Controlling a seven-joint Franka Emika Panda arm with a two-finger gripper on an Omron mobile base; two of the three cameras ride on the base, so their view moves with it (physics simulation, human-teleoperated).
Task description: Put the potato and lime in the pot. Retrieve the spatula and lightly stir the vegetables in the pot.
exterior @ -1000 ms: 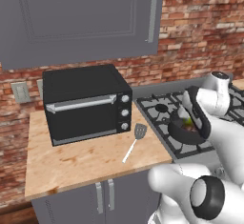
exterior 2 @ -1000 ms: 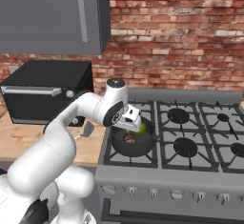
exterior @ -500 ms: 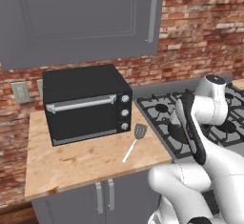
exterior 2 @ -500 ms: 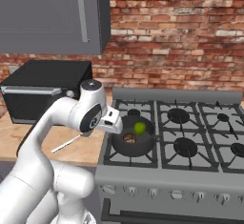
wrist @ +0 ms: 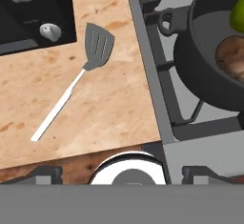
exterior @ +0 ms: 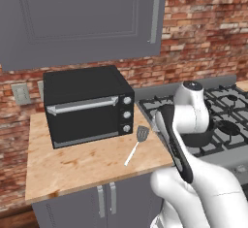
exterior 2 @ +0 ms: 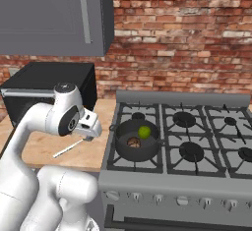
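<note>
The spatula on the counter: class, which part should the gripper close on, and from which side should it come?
Grip the spatula on its long thin pale handle, coming straight down from above with the fingers across it. It lies flat on the wooden counter, slotted head towards the toaster oven, so its underside offers no purchase.

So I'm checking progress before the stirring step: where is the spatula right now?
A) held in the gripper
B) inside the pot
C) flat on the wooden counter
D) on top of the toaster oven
C: the spatula lies flat on the wooden counter, beside the toaster oven.
</note>
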